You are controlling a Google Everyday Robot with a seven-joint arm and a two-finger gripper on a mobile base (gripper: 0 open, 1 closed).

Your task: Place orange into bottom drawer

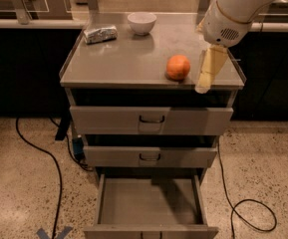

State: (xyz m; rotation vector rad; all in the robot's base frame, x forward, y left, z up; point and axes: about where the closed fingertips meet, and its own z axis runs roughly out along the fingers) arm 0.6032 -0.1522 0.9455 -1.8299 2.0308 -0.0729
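Camera view: orange (178,66) seen resting on counter (123,59) near front right corner. Gripper (205,81) held just right of orange, over front edge, pointed down; spread or pressed together cannot be told. Bottom drawer (148,203) pulled open below.

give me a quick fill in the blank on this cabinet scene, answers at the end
1. The orange lies on the ____ of the cabinet.
2. The gripper hangs beside the orange and carries ____.
3. The bottom drawer is pulled ____.
4. The white ____ stands at the back, near a foil packet.
Missing words: top; nothing; open; bowl.
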